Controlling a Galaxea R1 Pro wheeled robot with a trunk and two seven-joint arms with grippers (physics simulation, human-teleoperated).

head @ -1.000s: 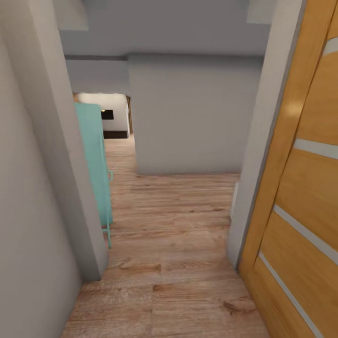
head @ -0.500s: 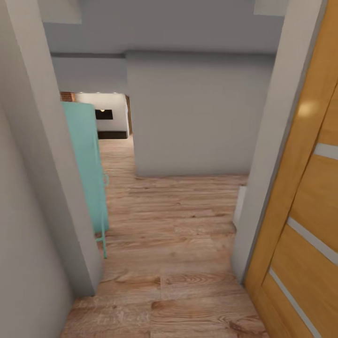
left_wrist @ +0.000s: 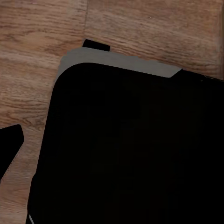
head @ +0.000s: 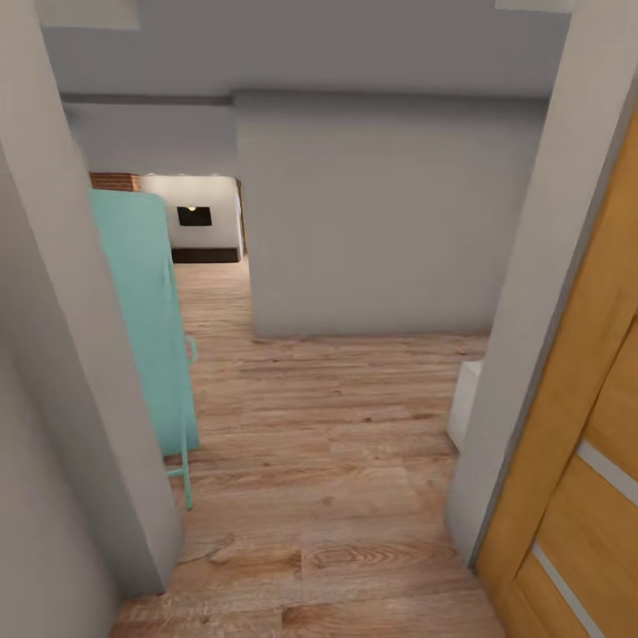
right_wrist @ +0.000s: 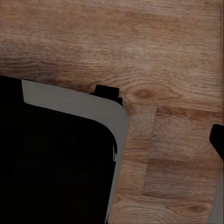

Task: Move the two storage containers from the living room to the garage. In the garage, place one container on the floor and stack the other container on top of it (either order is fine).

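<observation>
The robot looks through a doorway into a hall with a light wood plank floor [head: 328, 461]. No red-orange bin is in sight here, so which way the bins point cannot be told. A grey wall edge [head: 80, 354] stands close on the left, and a tall mint-green panel [head: 146, 319] leans just behind it. On the right is an orange wooden door [head: 585, 461] — very near. Straight ahead a grey wall block [head: 372, 213] stands; open floor runs past it on the left toward a far bright room [head: 199, 221]. Both wrist cameras look down at a black robot base with a grey rim [left_wrist: 121, 60] over the planks. Whether the grippers are open or closed cannot be told.
</observation>
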